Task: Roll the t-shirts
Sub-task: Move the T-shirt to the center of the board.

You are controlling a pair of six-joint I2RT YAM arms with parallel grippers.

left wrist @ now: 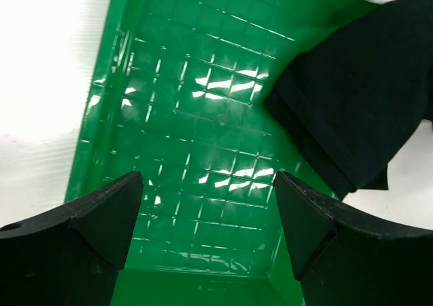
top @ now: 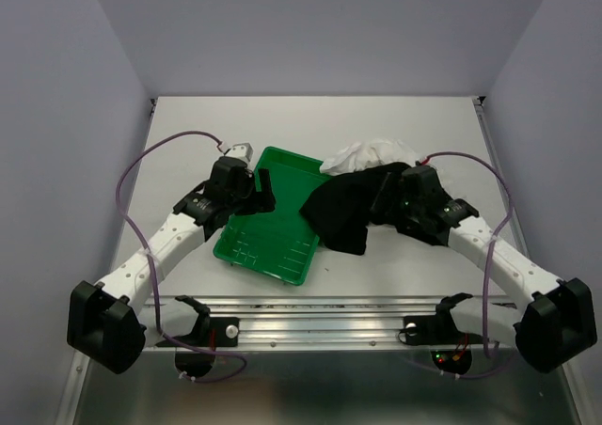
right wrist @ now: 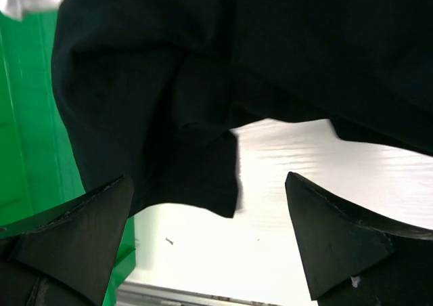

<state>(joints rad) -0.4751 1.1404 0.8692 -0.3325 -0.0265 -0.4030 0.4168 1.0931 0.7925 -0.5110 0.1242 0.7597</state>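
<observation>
Top external: shows black shirt (top: 340,211) in a crumpled heap just past worktop (top: 188,129) centre, toward 3 o'clock, with its 9 o'clock edge lapping over the rim of the tray (top: 268,246). Puts white shirt (top: 376,152) at 1 o'clock of the black one, bunched, touching it and partly buried under it. Shows neither shirt spread flat and neither rolled.

Left wrist: looks down into the bare tray floor between the fingers of left tool (left wrist: 206,184). Jaws wide apart, gripping nothing, hanging above the tray with black cloth off at 2 o'clock.

Right wrist: shows right tool (right wrist: 208,179) with jaws spread wide too, nothing between them but a loose black fold and bare worktop beyond. Hangs at the 3 o'clock side of the black heap; cannot tell whether a finger brushes the cloth.

Judged step: the very start, reaching for the black shirt so as to lift it off the pile and lay it out. No rolling possible until that is done.

Next move, as a judgement: lower right tool onto a single edge or hem of the black shirt and close on one layer only, not the whole wad. Bring left tool across from the tray to take a second point on the same edge. Draw the cloth clear of tray rim and white shirt, toward open worktop at 6 o'clock, and spread it flat. Expect soft cloth to sag, fold back and perhaps drag the white shirt along.
</observation>
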